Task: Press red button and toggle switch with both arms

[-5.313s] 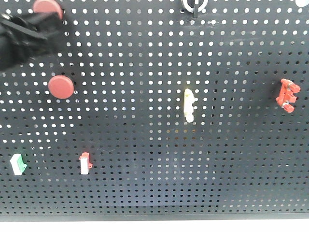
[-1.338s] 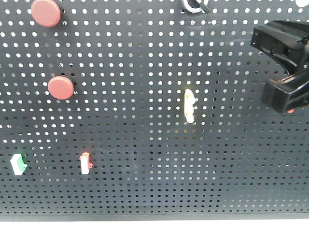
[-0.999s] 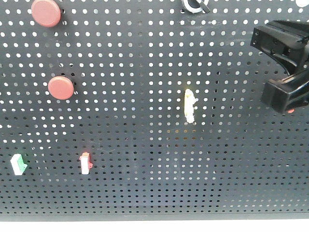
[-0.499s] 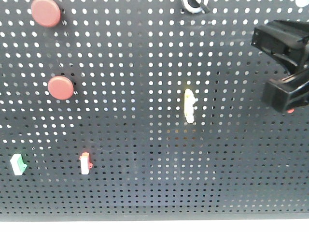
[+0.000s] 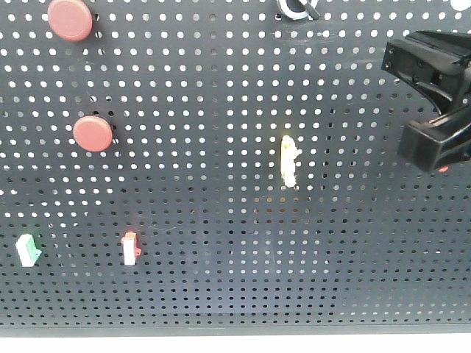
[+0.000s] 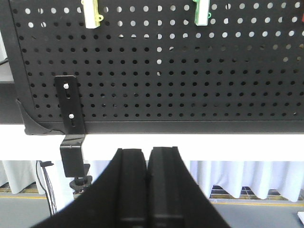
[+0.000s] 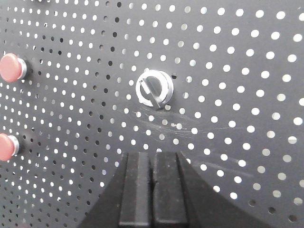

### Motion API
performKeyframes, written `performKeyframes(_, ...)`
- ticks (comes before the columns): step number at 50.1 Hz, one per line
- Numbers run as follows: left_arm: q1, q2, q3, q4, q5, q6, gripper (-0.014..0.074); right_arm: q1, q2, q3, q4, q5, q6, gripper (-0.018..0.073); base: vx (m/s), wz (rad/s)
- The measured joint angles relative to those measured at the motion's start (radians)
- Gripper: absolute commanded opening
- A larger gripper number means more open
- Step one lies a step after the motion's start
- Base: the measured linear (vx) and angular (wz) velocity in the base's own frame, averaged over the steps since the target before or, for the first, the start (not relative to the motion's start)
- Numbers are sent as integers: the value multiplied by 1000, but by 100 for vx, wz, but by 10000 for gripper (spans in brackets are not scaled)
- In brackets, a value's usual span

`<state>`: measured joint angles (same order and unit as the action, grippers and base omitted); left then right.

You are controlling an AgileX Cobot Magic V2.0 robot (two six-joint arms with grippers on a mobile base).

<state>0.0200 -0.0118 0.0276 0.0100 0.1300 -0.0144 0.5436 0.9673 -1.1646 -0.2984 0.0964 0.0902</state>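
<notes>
Two round red buttons (image 5: 71, 18) (image 5: 93, 133) sit on the black pegboard (image 5: 221, 88) at the upper left. They also show at the left edge of the right wrist view, as the upper button (image 7: 12, 67) and the lower button (image 7: 5, 146). My right gripper (image 5: 436, 147) is shut and hangs in front of the red fixture at the right. Only a red sliver of the fixture peeks out under it. Seen from the right wrist, the shut right gripper (image 7: 152, 159) is well back from the board. My left gripper (image 6: 147, 153) is shut on nothing, below the board's lower edge.
A pale yellow lever (image 5: 289, 159) is mid-board. A red-and-white rocker (image 5: 130, 248) and a green-and-white rocker (image 5: 28, 249) sit lower left. A silver knob (image 5: 298, 7) is at the top edge, also visible as the knob (image 7: 154, 89). A metal bracket (image 6: 71, 114) clamps the board's lower corner.
Five seconds ago the left arm was at the top-left button and the red fixture at the right was uncovered. Now the left arm is gone and the right gripper covers it. No visible motion in the last second.
</notes>
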Motion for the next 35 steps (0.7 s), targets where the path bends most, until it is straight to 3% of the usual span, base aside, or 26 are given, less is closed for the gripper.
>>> performKeyframes(9, 0, 0, 0, 0, 3, 0, 1, -4, -8, 1, 14, 3, -2, 0, 0, 0)
performKeyframes(15, 0, 0, 0, 0, 3, 0, 1, -65, -91, 72, 94, 23, -8, 0, 0, 0)
performKeyframes(21, 0, 0, 0, 0, 3, 0, 1, -195, -266, 259, 138, -4, -7, 0, 0, 0)
performKeyframes(30, 0, 0, 0, 0, 4, 0, 1, -441, -612, 668, 145, -41, -2, 0, 0, 0)
performKeyframes(35, 0, 0, 0, 0, 4, 0, 1, -519, -763, 858, 157, -37, 3, 0, 0, 0)
